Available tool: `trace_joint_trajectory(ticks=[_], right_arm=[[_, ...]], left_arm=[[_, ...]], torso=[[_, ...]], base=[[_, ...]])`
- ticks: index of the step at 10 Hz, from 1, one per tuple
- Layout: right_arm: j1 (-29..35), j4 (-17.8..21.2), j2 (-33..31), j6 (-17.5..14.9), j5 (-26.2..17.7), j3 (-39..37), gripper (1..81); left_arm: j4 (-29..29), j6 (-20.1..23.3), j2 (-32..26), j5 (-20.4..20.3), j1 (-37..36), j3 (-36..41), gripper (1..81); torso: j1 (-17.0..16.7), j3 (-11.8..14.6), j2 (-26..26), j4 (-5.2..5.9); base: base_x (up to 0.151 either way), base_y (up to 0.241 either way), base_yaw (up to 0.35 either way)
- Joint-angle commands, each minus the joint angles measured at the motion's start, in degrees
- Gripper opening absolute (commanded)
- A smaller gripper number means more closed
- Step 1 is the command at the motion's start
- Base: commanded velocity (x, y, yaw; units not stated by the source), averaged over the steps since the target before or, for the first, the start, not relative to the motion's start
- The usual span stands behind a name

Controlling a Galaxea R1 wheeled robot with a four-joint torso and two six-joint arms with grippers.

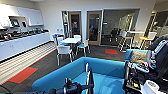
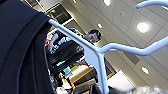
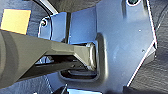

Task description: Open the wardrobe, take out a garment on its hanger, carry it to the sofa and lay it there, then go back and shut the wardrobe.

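Note:
The bright blue sofa (image 1: 100, 67) lies right in front of me, its curved back facing the room. My left arm reaches in low from the left, and my left gripper (image 1: 88, 85) is shut on the thin white hanger (image 1: 87, 73), held over the sofa seat. In the left wrist view the hanger (image 2: 96, 53) spreads across the ceiling view, with the black garment (image 2: 20, 50) draped on one side of it. The wardrobe is out of view.
A person with a control rig (image 1: 160, 56) stands close at the right. Behind the sofa's right end is a smaller blue seat with a brown cushion (image 1: 136, 57). A white table with chairs (image 1: 70, 42) stands beyond the sofa, and a kitchen counter (image 1: 22, 42) runs along the left wall.

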Motion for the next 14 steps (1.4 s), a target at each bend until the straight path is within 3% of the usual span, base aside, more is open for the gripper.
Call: trace_joint_trajectory(ticks=[1,11,14], right_arm=[[2.1,-0.7,-0.4,-0.2,-3.0,0.3,81.1],[2.1,-1.2,0.0,-0.2,-2.9,0.1,81.1],[1.9,-1.1,0.1,-0.2,-2.9,-0.2,81.1]], left_arm=[[2.3,1.3,-0.9,-2.7,-7.0,3.0,1.0],[3.4,1.1,-1.1,-1.3,-6.5,2.7,1.0],[3.4,1.1,-0.9,-1.3,-6.5,2.7,1.0]], torso=[[0.0,0.0,0.0,0.00],[0.0,0.0,0.0,0.00],[0.0,0.0,-0.1,0.00]], base=[[0.000,0.000,0.000],[0.000,0.000,0.000],[0.078,0.000,0.000]])
